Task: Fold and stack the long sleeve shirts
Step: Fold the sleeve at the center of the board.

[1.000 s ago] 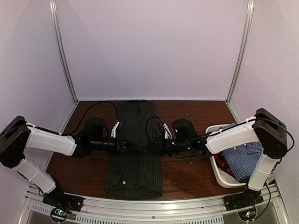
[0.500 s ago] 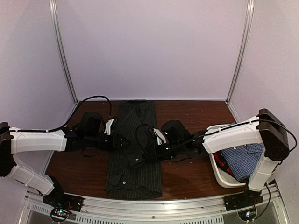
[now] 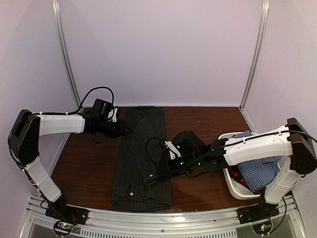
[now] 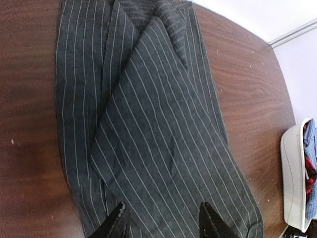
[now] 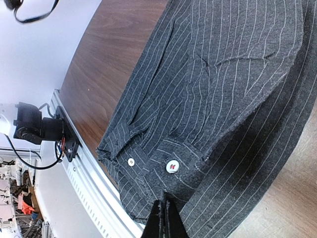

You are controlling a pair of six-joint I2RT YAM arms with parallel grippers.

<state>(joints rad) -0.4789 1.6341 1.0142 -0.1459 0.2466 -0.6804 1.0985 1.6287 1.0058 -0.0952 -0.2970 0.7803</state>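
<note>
While the black shirt (image 4: 148, 124) lies beneath both, left end effector (image 4: 162, 208) gapes, right end effector (image 5: 164, 206) is closed.

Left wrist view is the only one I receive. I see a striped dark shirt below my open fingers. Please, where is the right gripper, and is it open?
Observer: The right gripper is shut, with its tips on the black pinstriped shirt beside a cuff that has one white button. I cannot tell whether cloth is between the fingers.
Operator: And where over the shirt is my left gripper?
Observer: The top view shows the left gripper at the shirt's left edge, toward the far end.
Operator: What is inside the white tub?
Observer: A blue-white check shirt fills the tub, and some red cloth shows at its left side.
</note>
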